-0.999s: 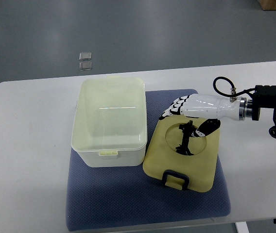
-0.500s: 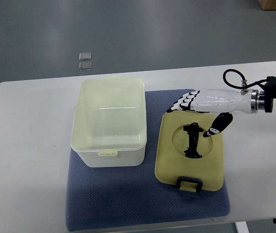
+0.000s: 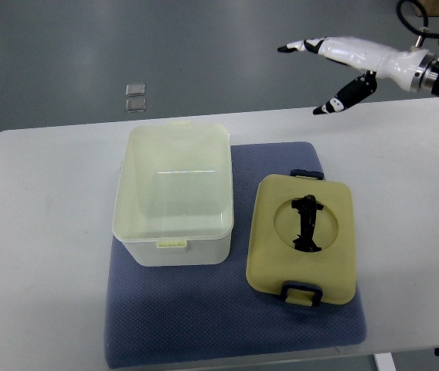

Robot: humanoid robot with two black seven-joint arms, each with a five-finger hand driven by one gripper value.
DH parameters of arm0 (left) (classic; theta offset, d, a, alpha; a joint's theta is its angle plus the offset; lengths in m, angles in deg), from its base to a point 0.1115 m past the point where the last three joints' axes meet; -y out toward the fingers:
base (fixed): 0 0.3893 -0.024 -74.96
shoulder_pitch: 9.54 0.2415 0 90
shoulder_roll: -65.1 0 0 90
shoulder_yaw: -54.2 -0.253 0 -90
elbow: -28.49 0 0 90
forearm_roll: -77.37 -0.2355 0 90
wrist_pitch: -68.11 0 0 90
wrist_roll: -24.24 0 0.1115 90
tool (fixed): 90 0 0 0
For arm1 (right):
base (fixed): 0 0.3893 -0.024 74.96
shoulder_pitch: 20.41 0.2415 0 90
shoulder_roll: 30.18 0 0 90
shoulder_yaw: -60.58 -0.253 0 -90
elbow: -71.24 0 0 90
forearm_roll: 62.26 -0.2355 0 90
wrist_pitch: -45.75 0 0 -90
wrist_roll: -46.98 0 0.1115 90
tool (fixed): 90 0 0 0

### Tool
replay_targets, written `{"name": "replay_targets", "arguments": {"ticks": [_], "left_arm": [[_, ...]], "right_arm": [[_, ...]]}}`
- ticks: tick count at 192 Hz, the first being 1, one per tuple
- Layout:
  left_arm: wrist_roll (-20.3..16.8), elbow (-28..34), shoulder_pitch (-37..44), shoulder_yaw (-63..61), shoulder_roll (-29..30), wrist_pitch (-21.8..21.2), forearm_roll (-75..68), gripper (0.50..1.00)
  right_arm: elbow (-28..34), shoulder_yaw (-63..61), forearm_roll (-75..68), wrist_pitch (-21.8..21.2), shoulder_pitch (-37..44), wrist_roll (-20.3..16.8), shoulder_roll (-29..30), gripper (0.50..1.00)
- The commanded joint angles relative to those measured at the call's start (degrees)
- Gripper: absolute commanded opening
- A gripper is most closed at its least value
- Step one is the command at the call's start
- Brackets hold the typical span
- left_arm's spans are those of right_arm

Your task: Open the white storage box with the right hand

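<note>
1. While the right hand (image 3: 335, 66) hung at the far right, past the far edge of the counter (image 3: 42, 232), its fingers (image 3: 297, 47) were spread loosely and held nothing, the thumb pointing down and to the left.
2. The white storage box (image 3: 175, 193) stood open on the left part of a blue mat (image 3: 181, 309) (its inside looked empty), with a small latch tab on its near rim.
3. The lid (image 3: 303, 236) lay flat on the mat just to the right of the box, apart from it, showing its yellowish underside with a round recess and a black fitting in the middle.
4. A dark clasp showed at the lid's near edge and another at its far edge.
5. Two small clear squares (image 3: 135, 97) lay on the grey floor beyond the counter, at far left.
</note>
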State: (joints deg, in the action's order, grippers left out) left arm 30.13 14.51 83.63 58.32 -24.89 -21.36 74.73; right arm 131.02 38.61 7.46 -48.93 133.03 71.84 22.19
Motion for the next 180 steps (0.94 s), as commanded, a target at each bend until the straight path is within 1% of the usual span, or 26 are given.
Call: {"name": "replay_targets", "arguments": {"ticks": [1,23,39,54,67,75,79,80,94,114,137,180], "left_arm": [[0.0,-0.1,0.0,0.0,0.0,0.0,0.0,1.000],[0.0,0.0,0.0,0.0,0.0,0.0,0.0,1.000],[0.0,-0.1,0.0,0.0,0.0,0.0,0.0,1.000],[0.0,-0.1,0.0,0.0,0.0,0.0,0.0,1.000],[0.0,-0.1,0.0,0.0,0.0,0.0,0.0,1.000],[0.0,-0.2,0.0,0.0,0.0,0.0,0.0,1.000],[0.0,-0.2,0.0,0.0,0.0,0.0,0.0,1.000],[0.0,-0.2,0.0,0.0,0.0,0.0,0.0,1.000],[0.0,-0.3,0.0,0.0,0.0,0.0,0.0,1.000],[0.0,-0.3,0.0,0.0,0.0,0.0,0.0,1.000],[0.1,-0.3,0.0,0.0,0.0,0.0,-0.1,1.000],[0.1,-0.4,0.0,0.0,0.0,0.0,-0.1,1.000]], "right_arm": [[-5.5,-4.0,-18.0,-0.2,-0.5,-3.5,4.2,0.928],[-11.4,-8.1,-42.7,0.4,-2.1,-8.2,9.0,0.928],[-15.0,-10.1,-57.8,-0.2,-3.7,-10.3,11.4,0.928],[-17.8,-11.3,-70.1,-0.6,-5.8,-10.4,12.7,0.928],[-19.1,-12.3,-77.4,-1.0,-7.3,-10.2,14.0,0.928],[-19.7,-13.7,-81.6,-2.7,-8.6,-9.8,15.0,0.928],[-20.0,-14.6,-83.4,-4.0,-9.5,-9.8,15.6,0.930],[-20.1,-15.1,-84.2,-4.9,-9.9,-9.7,15.9,0.930],[-21.5,-18.8,-88.0,-9.3,-13.2,-9.7,18.0,0.930],[-22.9,-22.6,-88.3,-12.2,-15.7,-9.7,20.9,0.930],[-23.0,-22.9,-88.3,-13.7,-17.0,-9.7,22.6,0.930],[-23.0,-22.9,-88.0,-13.7,-18.1,-9.7,23.0,0.930]]}}
